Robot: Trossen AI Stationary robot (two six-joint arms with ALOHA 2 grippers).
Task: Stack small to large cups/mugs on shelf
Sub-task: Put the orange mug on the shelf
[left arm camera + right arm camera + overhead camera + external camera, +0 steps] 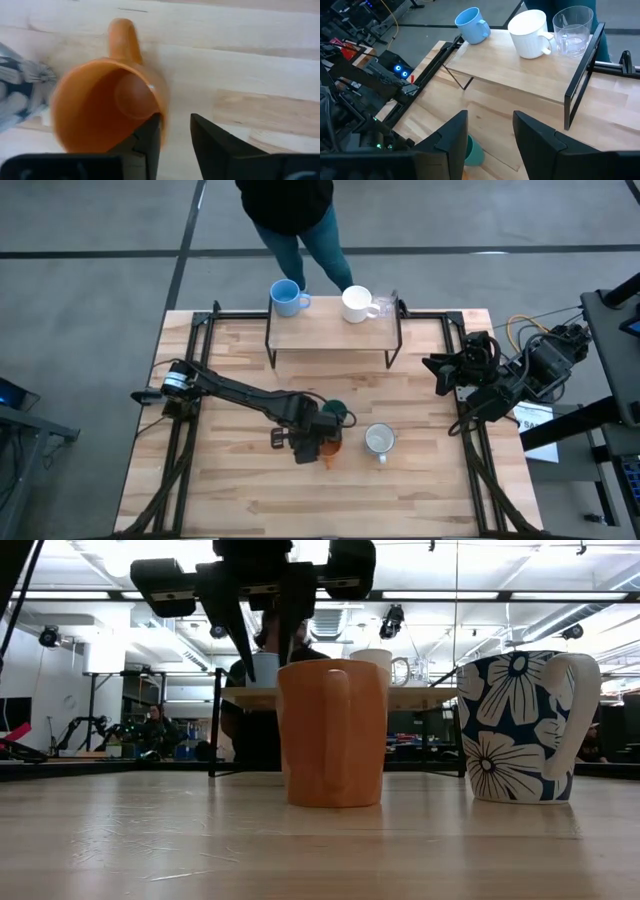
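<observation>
My left gripper (175, 142) sits over the orange mug (107, 107), fingers spread, one finger (145, 145) inside the rim, the other outside, wall between them, not pinched yet. Risks: closing off-centre could tip or skid the mug into the floral mug (525, 725) just beside it at 3 o'clock, or the thin wall pinch could slip on lift. The green cup (335, 412) stands close at 12 o'clock and could get clipped. Orange mug stands upright on the table (240, 485), long axis vertical, mouth up, handle roughly toward 6 o'clock. Shelf (330, 335) at 12 o'clock already holds the blue mug (287, 297), white mug (356, 303) and glass (385, 307). Right gripper (490, 137) waits at 3 o'clock, fingers apart, holding nothing
</observation>
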